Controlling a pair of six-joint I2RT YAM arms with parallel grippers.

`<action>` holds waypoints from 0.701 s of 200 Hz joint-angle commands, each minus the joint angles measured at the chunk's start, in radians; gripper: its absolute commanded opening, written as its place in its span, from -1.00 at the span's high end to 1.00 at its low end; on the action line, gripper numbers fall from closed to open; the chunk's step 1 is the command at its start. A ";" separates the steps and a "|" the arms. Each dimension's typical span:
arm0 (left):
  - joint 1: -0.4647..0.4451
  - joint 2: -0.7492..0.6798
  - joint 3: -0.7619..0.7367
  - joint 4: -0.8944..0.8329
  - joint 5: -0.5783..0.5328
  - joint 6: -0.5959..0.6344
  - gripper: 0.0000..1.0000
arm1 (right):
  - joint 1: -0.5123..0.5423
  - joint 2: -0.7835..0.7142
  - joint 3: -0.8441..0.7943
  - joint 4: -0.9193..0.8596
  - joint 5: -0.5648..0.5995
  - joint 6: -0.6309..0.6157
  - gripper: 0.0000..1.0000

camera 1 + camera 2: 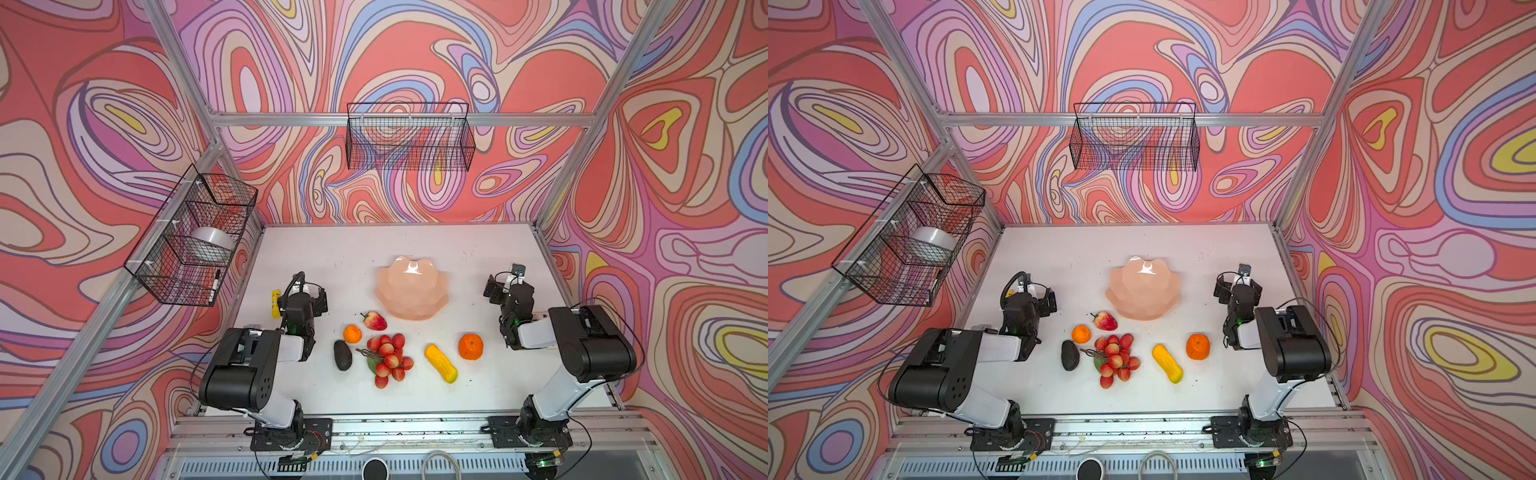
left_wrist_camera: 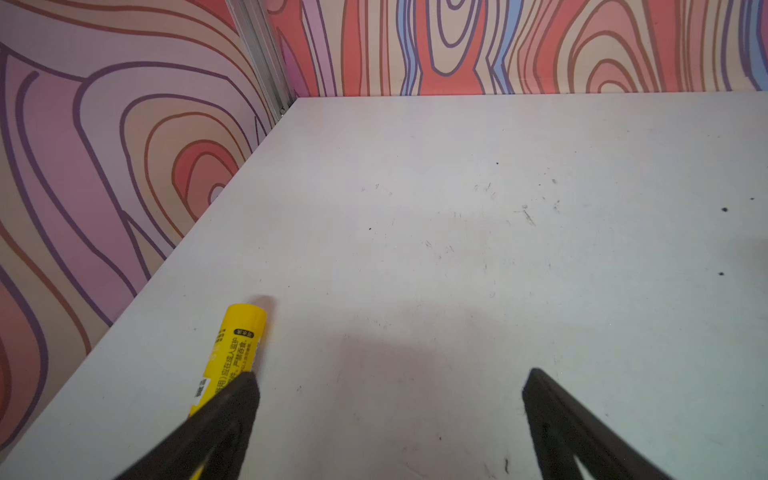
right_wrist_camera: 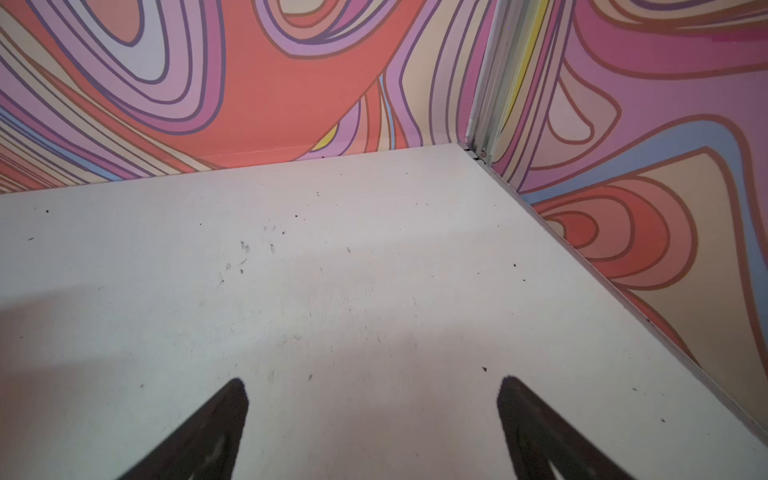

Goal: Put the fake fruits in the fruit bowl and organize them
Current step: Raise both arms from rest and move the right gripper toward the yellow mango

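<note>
Black tapered fingers (image 2: 232, 415) of your left gripper (image 2: 390, 374) stand spread wide above the white tabletop (image 2: 457, 249), gripping nothing. A small yellow cylindrical tube with a printed label (image 2: 237, 349) lies on the table just beside one finger, its near end hidden behind that fingertip in the left wrist view. Your right gripper (image 3: 372, 381) is likewise spread wide and grips nothing, near the table's far right corner.

Between your two arms lies the fruit. The wide, shallow peach-pink faceted bowl with a scalloped rim (image 1: 411, 299) rests mid-table, on the far side of the fruit. Just near of the bowl lies the red plastic strawberry (image 1: 376, 321), with the small orange (image 1: 352, 333) and the dark avocado (image 1: 342, 354) nearer and to the left. The bunch of red berries with a green leaf (image 1: 388, 359) sits in the middle, the yellow-orange elongated fruit (image 1: 440, 363) right of it, and the large orange (image 1: 471, 346) further right, close to your right arm. Every fruit lies on the table, outside the bowl.

Black wire baskets hang on the far wall (image 1: 409, 137) and the left wall (image 1: 195, 237); the left one holds a white round object (image 1: 212, 241).
</note>
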 commanded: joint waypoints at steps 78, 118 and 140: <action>0.007 0.004 0.006 0.030 0.004 0.009 -1.00 | -0.003 0.000 0.008 0.002 -0.005 0.011 -0.97; 0.012 0.005 0.011 0.023 0.013 0.005 -1.00 | -0.003 0.001 0.009 0.001 -0.005 0.010 -0.97; 0.032 0.001 0.016 0.005 0.052 -0.005 -1.00 | -0.004 0.002 0.008 0.001 -0.005 0.011 -0.97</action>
